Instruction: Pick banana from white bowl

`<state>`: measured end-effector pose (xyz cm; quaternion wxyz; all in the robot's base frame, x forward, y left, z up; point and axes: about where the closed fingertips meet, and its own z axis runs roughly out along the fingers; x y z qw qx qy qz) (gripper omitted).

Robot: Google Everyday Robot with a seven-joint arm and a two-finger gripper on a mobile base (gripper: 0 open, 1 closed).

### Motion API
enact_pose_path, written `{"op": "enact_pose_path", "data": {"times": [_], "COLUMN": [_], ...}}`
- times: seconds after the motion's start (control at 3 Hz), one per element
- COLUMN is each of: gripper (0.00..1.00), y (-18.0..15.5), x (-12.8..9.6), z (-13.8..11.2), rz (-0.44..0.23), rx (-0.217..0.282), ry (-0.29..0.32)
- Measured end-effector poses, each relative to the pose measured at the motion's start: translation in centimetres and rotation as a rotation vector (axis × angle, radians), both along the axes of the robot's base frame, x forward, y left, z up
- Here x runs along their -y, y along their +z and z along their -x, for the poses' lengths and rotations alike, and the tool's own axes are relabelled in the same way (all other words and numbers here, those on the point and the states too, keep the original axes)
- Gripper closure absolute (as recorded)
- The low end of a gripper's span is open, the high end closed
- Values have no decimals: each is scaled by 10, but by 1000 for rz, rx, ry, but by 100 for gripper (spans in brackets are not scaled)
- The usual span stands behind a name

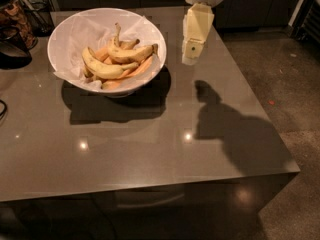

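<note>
A wide white bowl [70, 34] lined with crumpled white paper stands on the grey table at the back left. Several yellow bananas [107, 66] lie in it, one across the front and others fanned behind. My gripper [192, 54] hangs from the top of the camera view, cream-coloured, pointing down just right of the bowl's rim and above the table. It holds nothing that I can see.
The grey table [150, 149] has its right edge close to the gripper's shadow [235, 134]. Dark objects [15, 29] stand at the far left behind the bowl. Speckled floor [295, 74] lies to the right.
</note>
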<state>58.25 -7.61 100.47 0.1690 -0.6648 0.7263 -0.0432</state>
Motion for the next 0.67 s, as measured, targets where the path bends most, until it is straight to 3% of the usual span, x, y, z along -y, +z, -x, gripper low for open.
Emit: {"op": "enact_pose_path", "data": {"times": [0.67], "gripper": [0], "y": [-1], "x": [-42], "z": [-20], "rz": [-39], "rx": [-57], "ry": [35]}}
